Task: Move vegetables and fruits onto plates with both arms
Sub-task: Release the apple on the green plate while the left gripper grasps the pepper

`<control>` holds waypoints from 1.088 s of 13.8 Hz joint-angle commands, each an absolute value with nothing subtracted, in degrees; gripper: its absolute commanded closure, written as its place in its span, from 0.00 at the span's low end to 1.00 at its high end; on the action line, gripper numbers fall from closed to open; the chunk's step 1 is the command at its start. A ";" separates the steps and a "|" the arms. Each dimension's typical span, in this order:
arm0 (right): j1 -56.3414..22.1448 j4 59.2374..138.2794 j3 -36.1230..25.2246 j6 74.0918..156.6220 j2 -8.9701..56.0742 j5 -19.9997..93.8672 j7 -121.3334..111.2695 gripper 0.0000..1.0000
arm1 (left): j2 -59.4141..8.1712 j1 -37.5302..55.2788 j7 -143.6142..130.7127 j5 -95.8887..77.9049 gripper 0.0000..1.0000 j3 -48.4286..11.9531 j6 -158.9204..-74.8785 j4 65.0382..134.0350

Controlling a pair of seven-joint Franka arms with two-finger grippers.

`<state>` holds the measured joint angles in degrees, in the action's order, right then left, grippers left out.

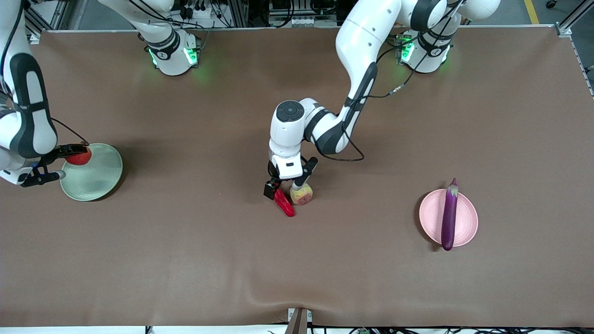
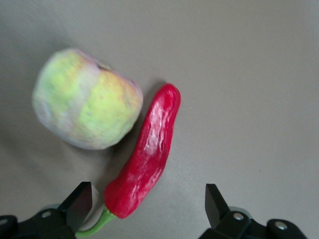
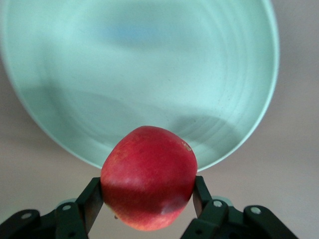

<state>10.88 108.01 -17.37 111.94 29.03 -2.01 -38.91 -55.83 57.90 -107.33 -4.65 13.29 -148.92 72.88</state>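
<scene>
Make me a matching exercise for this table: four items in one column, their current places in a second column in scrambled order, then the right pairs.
Items
1. long glossy purple eggplant
2. round red apple
3. short red chili pepper
4. pale yellow-pink peach-like fruit

Places
A. clamped in the right gripper over the rim of the pale green round plate
B. on the table, under the open left gripper
C. lying across the pale pink round plate
D. on the table beside the chili, not between the fingers

Pairs: 1-C, 2-A, 3-B, 4-D
</scene>
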 commanded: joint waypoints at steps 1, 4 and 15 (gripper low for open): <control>10.72 108.98 -16.61 114.60 30.05 0.34 -41.57 1.00 | -57.74 60.11 -108.02 -3.43 0.00 15.82 -150.55 70.75; 10.46 108.11 -16.61 114.61 30.76 0.70 -41.31 0.00 | -59.85 61.78 -109.07 -2.46 0.00 17.66 -154.42 71.10; 2.38 84.92 -16.52 76.32 30.15 7.38 -20.16 0.00 | -62.67 63.90 -110.04 1.05 1.00 21.09 -157.68 71.63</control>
<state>3.82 88.75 -16.32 81.23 30.20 5.83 -25.57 -62.80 63.01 -108.16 -1.46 20.00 -157.88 71.90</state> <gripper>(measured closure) 0.000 0.471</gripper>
